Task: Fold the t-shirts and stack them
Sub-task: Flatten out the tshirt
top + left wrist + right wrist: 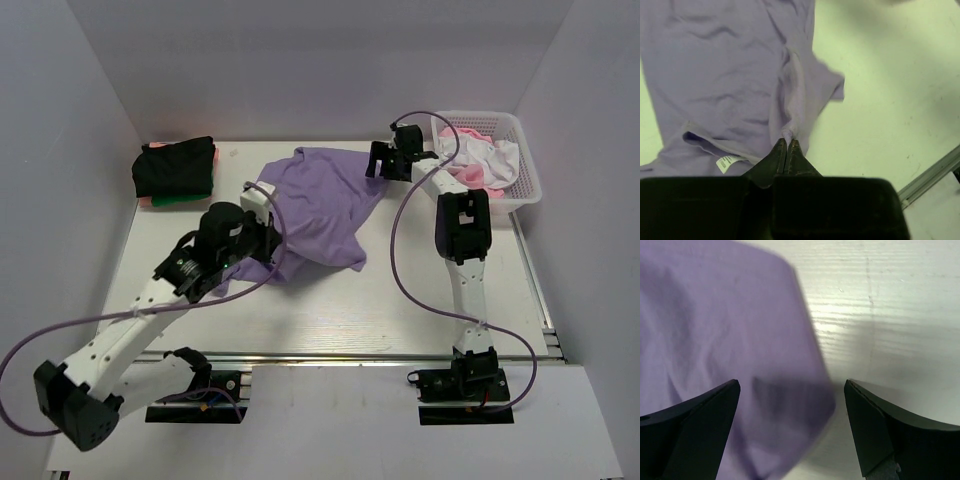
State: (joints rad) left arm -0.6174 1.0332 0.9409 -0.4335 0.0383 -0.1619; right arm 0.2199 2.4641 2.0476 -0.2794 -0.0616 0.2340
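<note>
Left gripper tight on lavender t-shirt

We see a plain lavender t-shirt with a white neck label, a black shirt over a green shirt and a pink shirt, and a white lattice basket holding pink-and-white cloth.

Near counter lies open; lavender cloth t-shirt fills the middle, white lattice plastic basket blocks far right.
</note>
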